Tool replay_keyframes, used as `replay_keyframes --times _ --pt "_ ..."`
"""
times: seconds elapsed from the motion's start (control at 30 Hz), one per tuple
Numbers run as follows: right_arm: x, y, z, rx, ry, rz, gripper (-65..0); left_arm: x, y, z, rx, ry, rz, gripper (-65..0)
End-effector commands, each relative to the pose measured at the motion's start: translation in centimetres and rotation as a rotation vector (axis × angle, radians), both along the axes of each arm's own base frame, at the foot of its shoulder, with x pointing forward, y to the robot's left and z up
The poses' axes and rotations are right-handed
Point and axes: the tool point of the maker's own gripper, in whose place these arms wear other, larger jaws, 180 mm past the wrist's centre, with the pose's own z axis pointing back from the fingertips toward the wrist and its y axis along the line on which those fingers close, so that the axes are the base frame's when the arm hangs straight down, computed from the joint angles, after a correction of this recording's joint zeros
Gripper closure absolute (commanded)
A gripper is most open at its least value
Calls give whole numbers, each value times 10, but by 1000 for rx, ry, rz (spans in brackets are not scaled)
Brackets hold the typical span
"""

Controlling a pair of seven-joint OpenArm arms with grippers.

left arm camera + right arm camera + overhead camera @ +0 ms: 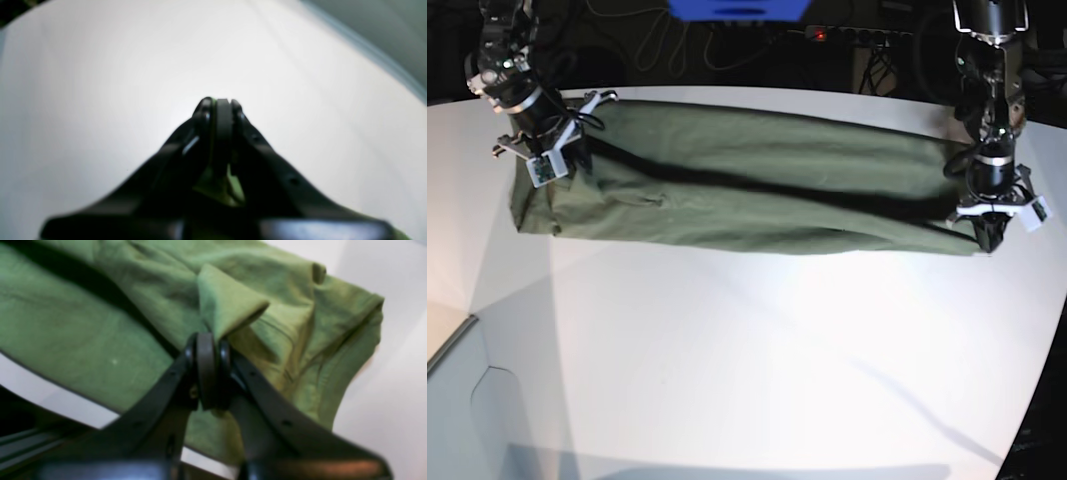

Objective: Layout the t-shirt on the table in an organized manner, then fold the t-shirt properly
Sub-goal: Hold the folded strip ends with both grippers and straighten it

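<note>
- I see the t-shirt (747, 190) stretched in a long olive band between my two end effectors, across the far part of the white surface (757, 360).
- Right end effector (208, 340): closed, with a fold of green cloth pinched between the fingertips. In its wrist view a small peak of fabric stands up just past the tips, and the rest of the garment spreads away ahead and to both sides.
- In the base view that right end effector (552, 160) sits at one end of the band, with the cloth bunched and hanging a little just below it.
- Left end effector (222, 106): closed. Its wrist view is blurred; a sliver of green cloth shows between the fingers behind the tips, so I read it as a grip on the shirt.
- In the base view the left end effector (989, 232) points down at the other end of the band, its tips at the corner of the cloth.
- Ahead of the left end effector I see only bare surface, whose curved edge runs off to one side.
- Between the two ends the cloth is folded along its length; a dark crease runs down the middle of the band.
- Beyond the band, behind both end effectors, lie dark cables (687, 40) and a blue object (739, 9); I cannot tell what the latter is.
</note>
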Motion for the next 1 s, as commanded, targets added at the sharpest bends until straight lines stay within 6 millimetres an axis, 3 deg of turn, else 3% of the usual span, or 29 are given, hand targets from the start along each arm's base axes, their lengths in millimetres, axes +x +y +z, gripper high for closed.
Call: replay_keyframes --times 0.0,0.13,0.2,0.4,0.47,0.63,0.77,0.97 --pt "5 2 10 13 -39 15 0 2 7 11 22 -37 6 0" --pt "5 2 10 13 -39 15 0 -4 5 5 25 -18 1 -2" --pt "5 2 10 13 -39 15 0 -8 5 2 21 -8 2 -43" --pt "6 2 10 15 -41 16 0 -29 5 -4 25 21 1 -359" --pt "6 2 10 15 -41 16 0 -37 4 0 36 19 -10 -405" --pt "6 2 10 15 -41 16 0 -36 -2 22 56 -31 -37 -372" --pt "7 2 11 16 -43 15 0 -19 -3 33 64 -65 -42 -353" --pt "12 2 13 12 -53 16 0 -23 0 4 23 37 -40 -354"
